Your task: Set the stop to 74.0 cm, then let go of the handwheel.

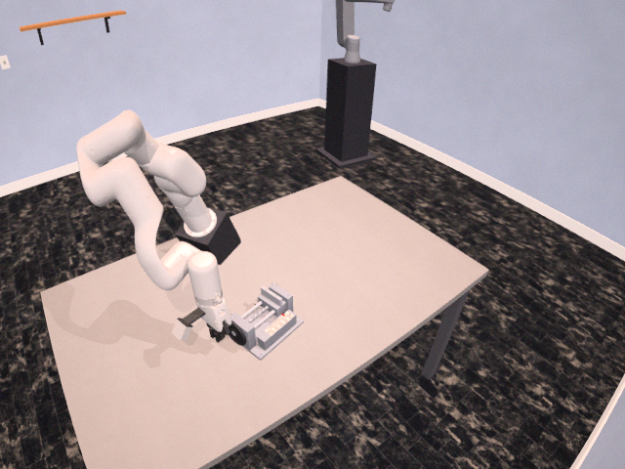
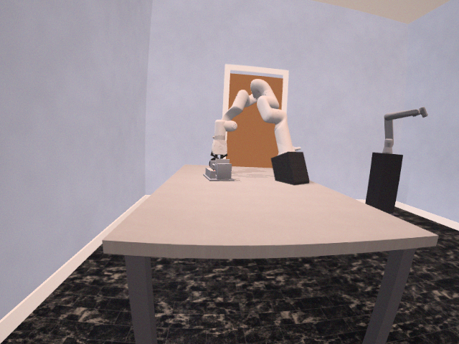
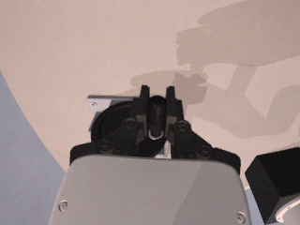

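The black handwheel (image 1: 237,334) (image 3: 109,126) is on the near-left end of the grey stop device (image 1: 247,327) (image 2: 224,171). My gripper (image 1: 217,335) (image 3: 157,97) is shut on the handwheel's dark crank knob (image 3: 157,114), with one finger on each side of it. In the wrist view the wheel's disc lies mostly to the left of the knob, partly hidden by the fingers. The grey stop (image 1: 272,299) sits on the rods near the device's far end block. A small red mark (image 1: 283,314) shows by the pale scale (image 1: 278,324), whose figures are too small to read.
The device stands on the table (image 1: 353,282) (image 2: 259,222). The arm's black base block (image 1: 225,239) (image 2: 290,168) (image 3: 277,175) is behind it. A second, grey arm on a black pedestal (image 1: 351,110) (image 2: 384,181) stands beyond the table.
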